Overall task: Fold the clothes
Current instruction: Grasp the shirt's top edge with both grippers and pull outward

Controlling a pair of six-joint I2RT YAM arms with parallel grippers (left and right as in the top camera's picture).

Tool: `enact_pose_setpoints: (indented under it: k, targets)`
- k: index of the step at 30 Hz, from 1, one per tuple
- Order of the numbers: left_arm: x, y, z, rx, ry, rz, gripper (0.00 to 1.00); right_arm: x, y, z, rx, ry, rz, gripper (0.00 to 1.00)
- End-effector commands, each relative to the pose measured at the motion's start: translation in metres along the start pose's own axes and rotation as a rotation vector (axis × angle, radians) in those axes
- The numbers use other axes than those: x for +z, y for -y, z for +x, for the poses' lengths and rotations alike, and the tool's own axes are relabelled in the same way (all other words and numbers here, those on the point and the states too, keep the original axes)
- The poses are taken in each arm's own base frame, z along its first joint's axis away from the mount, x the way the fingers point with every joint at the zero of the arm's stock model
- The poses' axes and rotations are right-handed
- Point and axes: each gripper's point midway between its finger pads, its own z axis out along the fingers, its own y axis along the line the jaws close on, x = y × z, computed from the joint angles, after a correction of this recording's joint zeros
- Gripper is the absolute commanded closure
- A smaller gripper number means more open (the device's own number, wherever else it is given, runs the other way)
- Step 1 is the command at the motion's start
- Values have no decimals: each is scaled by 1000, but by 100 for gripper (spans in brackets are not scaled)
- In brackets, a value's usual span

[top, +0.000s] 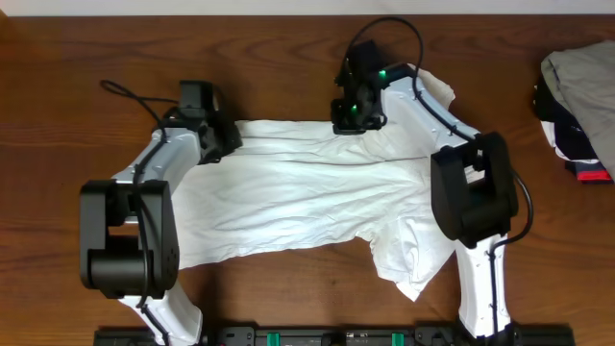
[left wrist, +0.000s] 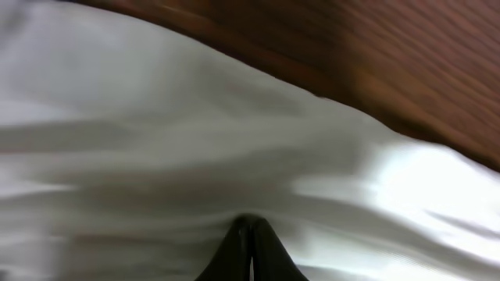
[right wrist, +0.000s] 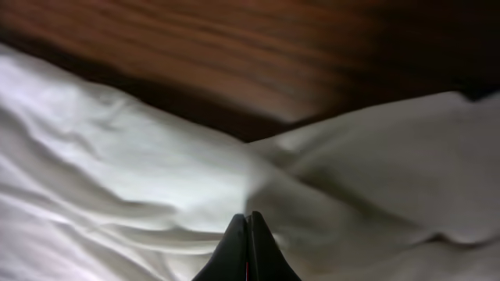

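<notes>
Overhead view, largest thing to smallest: we count one wooden table [top: 288,58]. On it lies one white T-shirt [top: 307,202], spread flat and wrinkled across the centre with its lettering out of sight and a sleeve at each corner on the right. One heap [top: 581,96] of grey, black and red garments sits well apart at the right edge. We also count two arms [top: 130,231] and two grippers. The left gripper [left wrist: 248,228] and the right gripper [right wrist: 248,225] both rest on the shirt's far edge, left and right of its middle. In the wrist views we see each pair of jaws closed, with creases in the cloth running to the tips, so we judge each holds a pinch of fabric. We take the step in hand to be spreading the shirt, pulling its far edge straight. The next move calls for drawing both pinches apart, left and right, to pull the far edge taut.
</notes>
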Motion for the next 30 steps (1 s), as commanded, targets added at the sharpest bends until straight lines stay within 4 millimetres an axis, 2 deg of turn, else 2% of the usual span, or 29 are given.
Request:
enact_pose_setpoints:
  k: [1, 8, 11, 19, 23, 30]
  targets:
    - [0, -6, -7, 15, 9, -16, 94, 8, 11, 6, 19, -20, 16, 98]
    - [1, -24, -11, 39, 18, -63, 94, 17, 38, 12, 78, -62, 38, 99]
    - [8, -34, -8, 47, -2, -82, 94, 15, 53, 15, 111, -79, 56, 99]
    - [28, -84, -5, -35, -40, -170, 94, 6, 91, 24, 138, -112, 185, 99]
    - [27, -104, -9, -82, -39, -188, 94, 2, 102, 25, 140, -117, 214, 99]
    - [22, -127, -16, -137, -19, -203, 94, -6, 126, 27, 179, -118, 275, 99]
